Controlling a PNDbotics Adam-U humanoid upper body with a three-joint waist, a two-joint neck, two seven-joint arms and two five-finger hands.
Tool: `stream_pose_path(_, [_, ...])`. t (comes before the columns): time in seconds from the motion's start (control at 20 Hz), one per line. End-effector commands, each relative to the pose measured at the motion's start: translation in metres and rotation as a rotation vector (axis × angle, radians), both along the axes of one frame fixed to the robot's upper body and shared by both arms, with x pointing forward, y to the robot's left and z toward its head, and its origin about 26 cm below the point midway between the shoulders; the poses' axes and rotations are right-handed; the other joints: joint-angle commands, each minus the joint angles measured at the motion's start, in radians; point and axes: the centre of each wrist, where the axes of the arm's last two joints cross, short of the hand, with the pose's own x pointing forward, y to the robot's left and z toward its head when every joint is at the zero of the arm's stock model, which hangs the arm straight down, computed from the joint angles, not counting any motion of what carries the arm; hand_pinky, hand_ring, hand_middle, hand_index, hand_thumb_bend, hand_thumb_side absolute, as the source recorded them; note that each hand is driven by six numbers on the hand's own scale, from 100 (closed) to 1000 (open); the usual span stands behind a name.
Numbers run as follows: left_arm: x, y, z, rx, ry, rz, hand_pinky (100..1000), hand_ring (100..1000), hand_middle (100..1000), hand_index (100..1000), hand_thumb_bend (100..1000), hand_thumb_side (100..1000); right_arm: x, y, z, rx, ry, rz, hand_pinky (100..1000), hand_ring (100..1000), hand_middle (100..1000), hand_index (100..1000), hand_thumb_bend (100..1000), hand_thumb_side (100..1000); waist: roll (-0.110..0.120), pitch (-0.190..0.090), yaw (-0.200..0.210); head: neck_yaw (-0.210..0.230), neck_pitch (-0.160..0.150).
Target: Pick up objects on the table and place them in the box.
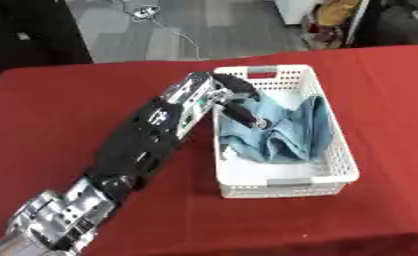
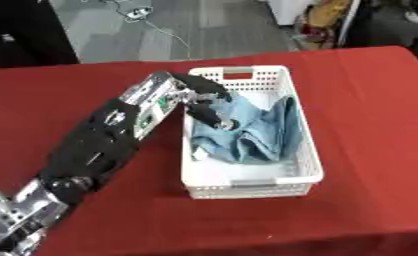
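Observation:
A blue cloth point(image 1: 291, 132) lies crumpled inside the white slotted box point(image 1: 337, 150), which stands right of the table's middle. My left arm reaches in from the lower left, and my left hand point(image 1: 214, 95) is over the box's left rim near its far end. Its fingers point(image 1: 240, 86) curl down over the cloth's far-left part and the thumb point(image 1: 247, 117) presses into the fabric, so the cloth is pinched between them. The cloth bunches up toward the hand and rests on the box floor elsewhere. My right hand shows in neither view.
The table is covered in a red cloth point(image 1: 64, 110). Grey floor with a white cable point(image 1: 173, 30) lies beyond the far edge, and clutter stands at the upper right.

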Motion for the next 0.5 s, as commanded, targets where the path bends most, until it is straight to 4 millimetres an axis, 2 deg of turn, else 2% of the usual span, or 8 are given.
stream_pose_path(0.05, [0.002, 0.008, 0.018, -0.024, -0.061, 0.006, 889, 981, 989, 1000, 717, 947, -0.002, -0.003, 0.011, -0.024, -0.031, -0.006, 814, 940, 885, 1000, 100, 1000, -0.007, -0.012, 0.002, 0.003, -0.002])
stream_pose_path(0.15, [0.0, 0.007, 0.027, -0.104, -0.138, -0.012, 846, 949, 974, 1000, 533, 894, -0.002, -0.004, 0.011, -0.024, -0.031, -0.01, 814, 940, 884, 1000, 100, 1000, -0.007, -0.012, 0.003, 0.001, -0.002])
stream_pose_path(0.2, [-0.002, 0.007, 0.033, -0.172, -0.21, -0.027, 846, 949, 974, 1000, 533, 894, -0.002, -0.004, 0.011, -0.023, -0.031, -0.012, 814, 940, 884, 1000, 100, 1000, -0.007, -0.012, 0.004, 0.0, -0.002])
stream_pose_path(0.25, [-0.004, 0.008, 0.042, -0.266, -0.313, -0.038, 774, 900, 964, 996, 256, 747, -0.002, -0.004, 0.011, -0.023, -0.031, -0.014, 814, 940, 884, 1000, 100, 1000, -0.008, -0.012, 0.005, -0.001, -0.002])
stream_pose_path(0.3, [-0.007, 0.009, 0.048, -0.371, -0.418, -0.042, 774, 900, 964, 996, 256, 747, -0.002, -0.004, 0.011, -0.022, -0.032, -0.016, 814, 940, 884, 1000, 100, 1000, -0.008, -0.012, 0.005, -0.001, -0.002])
stream_pose_path(0.35, [-0.01, 0.01, 0.058, -0.506, -0.547, -0.045, 744, 883, 957, 983, 168, 691, -0.003, -0.005, 0.011, -0.02, -0.032, -0.018, 814, 940, 884, 1000, 100, 1000, -0.008, -0.012, 0.006, -0.003, -0.002])
stream_pose_path(0.4, [-0.012, 0.01, 0.06, -0.621, -0.654, -0.041, 744, 883, 957, 983, 168, 691, -0.003, -0.005, 0.011, -0.019, -0.033, -0.019, 814, 940, 884, 1000, 100, 1000, -0.008, -0.012, 0.006, -0.004, -0.002])
stream_pose_path(0.5, [-0.013, 0.01, 0.053, -0.74, -0.749, -0.035, 769, 894, 954, 975, 149, 733, -0.002, -0.005, 0.011, -0.019, -0.033, -0.019, 814, 940, 884, 1000, 100, 1000, -0.007, -0.012, 0.005, -0.004, -0.002])
